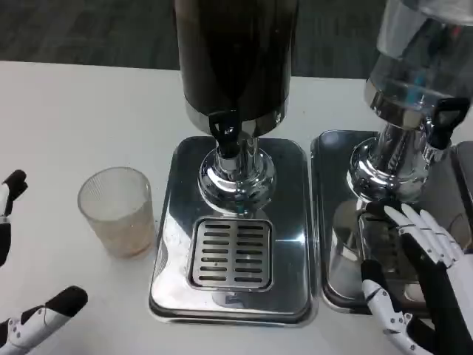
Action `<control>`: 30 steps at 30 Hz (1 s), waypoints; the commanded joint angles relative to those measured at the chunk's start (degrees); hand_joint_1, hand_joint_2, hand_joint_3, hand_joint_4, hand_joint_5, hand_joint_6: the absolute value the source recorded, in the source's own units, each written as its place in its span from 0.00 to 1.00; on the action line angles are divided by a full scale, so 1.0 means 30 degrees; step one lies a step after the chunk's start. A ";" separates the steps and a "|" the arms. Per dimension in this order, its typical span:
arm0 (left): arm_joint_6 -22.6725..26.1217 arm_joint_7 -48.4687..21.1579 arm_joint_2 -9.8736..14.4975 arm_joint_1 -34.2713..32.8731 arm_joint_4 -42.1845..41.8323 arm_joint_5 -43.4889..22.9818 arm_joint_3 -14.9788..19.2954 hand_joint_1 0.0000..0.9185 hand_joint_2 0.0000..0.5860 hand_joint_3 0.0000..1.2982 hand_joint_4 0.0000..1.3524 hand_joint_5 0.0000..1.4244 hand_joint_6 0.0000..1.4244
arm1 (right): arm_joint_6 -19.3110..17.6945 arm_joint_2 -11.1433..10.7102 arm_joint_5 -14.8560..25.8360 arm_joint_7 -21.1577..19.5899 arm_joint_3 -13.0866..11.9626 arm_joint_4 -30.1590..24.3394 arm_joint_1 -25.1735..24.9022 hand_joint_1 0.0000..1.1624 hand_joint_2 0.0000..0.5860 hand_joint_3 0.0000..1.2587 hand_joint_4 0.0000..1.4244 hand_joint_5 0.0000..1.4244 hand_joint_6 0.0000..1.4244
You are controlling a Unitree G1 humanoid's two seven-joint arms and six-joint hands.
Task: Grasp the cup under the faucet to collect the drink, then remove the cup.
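A clear plastic cup [117, 211] stands upright on the white table, left of the dark drink dispenser [235, 59] and off its steel drip tray [174, 244]. The black faucet lever [225, 130] hangs above the tray's slotted grate [230, 253], with nothing beneath it. My left hand [26, 299] is at the lower left edge, fingers apart, holding nothing, a short way left of the cup. My right hand [417, 285] hovers open over the second tray at lower right, fingers spread.
A second dispenser with a clear tank [421, 52] stands at the right on its own steel tray [336, 222], with a black lever [443, 122]. Bare white table lies to the left and behind the cup.
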 commanded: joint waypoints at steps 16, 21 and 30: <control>0.0580 -0.0221 0.1777 -0.5058 0.6457 -0.0061 -0.0967 0.03 0.02 0.00 0.00 0.00 0.10 | -0.0089 0.0513 -0.0250 0.0052 0.1028 0.0291 -0.1029 0.22 0.74 0.17 0.11 0.07 0.08; 0.0183 0.0050 0.2463 -0.6577 0.8920 0.0322 -0.1743 0.03 0.02 0.00 0.00 0.00 0.10 | 0.0029 0.0610 -0.0325 0.0103 0.1278 0.0376 -0.1309 0.22 0.74 0.17 0.12 0.08 0.08; -0.0234 0.0026 0.3036 -0.8799 1.2412 0.0384 -0.3245 0.04 0.01 0.00 0.00 0.00 0.12 | 0.0090 0.0811 -0.0368 0.0132 0.1578 0.0472 -0.1554 0.22 0.74 0.17 0.12 0.08 0.09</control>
